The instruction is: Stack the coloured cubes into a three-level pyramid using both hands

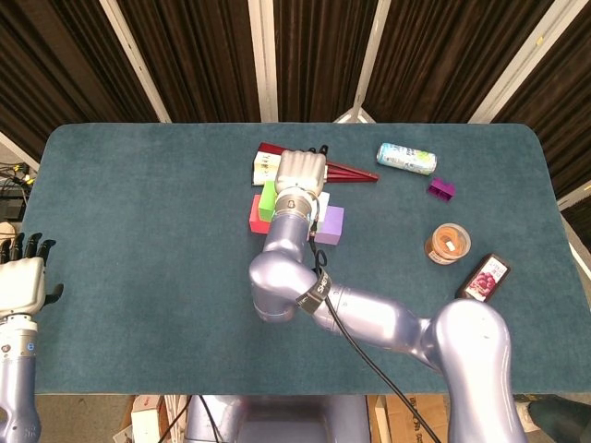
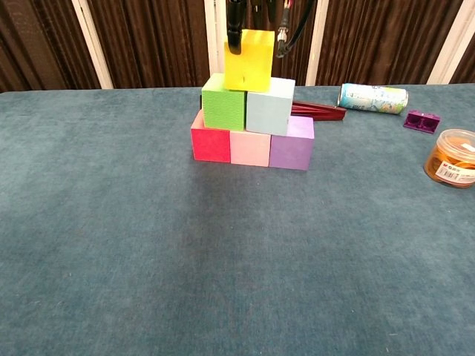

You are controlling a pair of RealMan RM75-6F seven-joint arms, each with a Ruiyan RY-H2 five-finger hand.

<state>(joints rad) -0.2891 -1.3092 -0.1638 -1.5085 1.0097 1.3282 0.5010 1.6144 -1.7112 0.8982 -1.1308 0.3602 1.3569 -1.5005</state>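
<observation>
A pyramid stands at the table's far middle. Its base row is a red cube (image 2: pixel 211 144), a pink cube (image 2: pixel 249 148) and a purple cube (image 2: pixel 290 148). On them sit a green cube (image 2: pixel 223 110) and a light blue cube (image 2: pixel 269 113). A yellow cube (image 2: pixel 249 63) is on top, slightly tilted, with dark fingers (image 2: pixel 234 33) on both its sides. My right hand (image 1: pixel 300 172) grips it from above and hides most of the stack in the head view. My left hand (image 1: pixel 20 277) hovers off the table's left edge, fingers apart, holding nothing.
A dark red flat object (image 2: pixel 318 110) lies behind the stack. To the right are a lying can (image 2: pixel 373 98), a small purple piece (image 2: pixel 421 120) and an orange jar (image 2: pixel 453 157). A printed packet (image 1: pixel 484 277) lies near the right edge.
</observation>
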